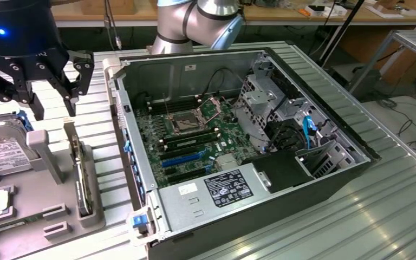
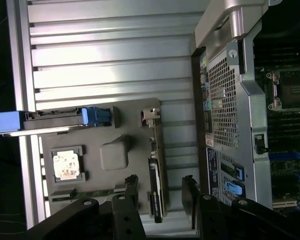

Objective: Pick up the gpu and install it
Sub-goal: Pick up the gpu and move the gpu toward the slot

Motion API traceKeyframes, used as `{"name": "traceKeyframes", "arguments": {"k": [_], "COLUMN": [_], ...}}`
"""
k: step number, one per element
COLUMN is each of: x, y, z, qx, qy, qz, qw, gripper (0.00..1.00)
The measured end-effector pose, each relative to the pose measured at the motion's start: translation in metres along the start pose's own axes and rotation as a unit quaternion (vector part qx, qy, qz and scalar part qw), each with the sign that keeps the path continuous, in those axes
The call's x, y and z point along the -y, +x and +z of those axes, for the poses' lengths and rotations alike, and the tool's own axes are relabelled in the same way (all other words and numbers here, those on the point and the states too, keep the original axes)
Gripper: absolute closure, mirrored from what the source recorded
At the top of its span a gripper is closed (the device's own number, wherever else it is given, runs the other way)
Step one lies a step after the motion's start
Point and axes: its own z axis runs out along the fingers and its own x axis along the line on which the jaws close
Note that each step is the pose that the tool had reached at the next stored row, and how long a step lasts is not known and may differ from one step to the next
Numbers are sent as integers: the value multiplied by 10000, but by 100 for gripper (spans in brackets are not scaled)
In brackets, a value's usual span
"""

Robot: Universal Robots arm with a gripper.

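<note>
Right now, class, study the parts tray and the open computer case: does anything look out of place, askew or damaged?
Nothing stands out. The gpu stands on edge in its slot of the grey tray, the hard drive rests on the same tray, and the computer case lies open. The gripper hangs open above the tray.

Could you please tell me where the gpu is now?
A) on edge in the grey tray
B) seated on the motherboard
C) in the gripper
A: the gpu stands on edge in the grey tray, with the open, empty gripper above it.
</note>
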Motion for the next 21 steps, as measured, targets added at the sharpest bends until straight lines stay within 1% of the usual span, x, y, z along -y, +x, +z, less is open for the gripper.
{"name": "traceKeyframes", "arguments": {"k": [21], "x": [10], "y": [7], "z": [193], "qx": [0], "qy": [0], "qz": [0], "qw": [10000], "gripper": [52]}}
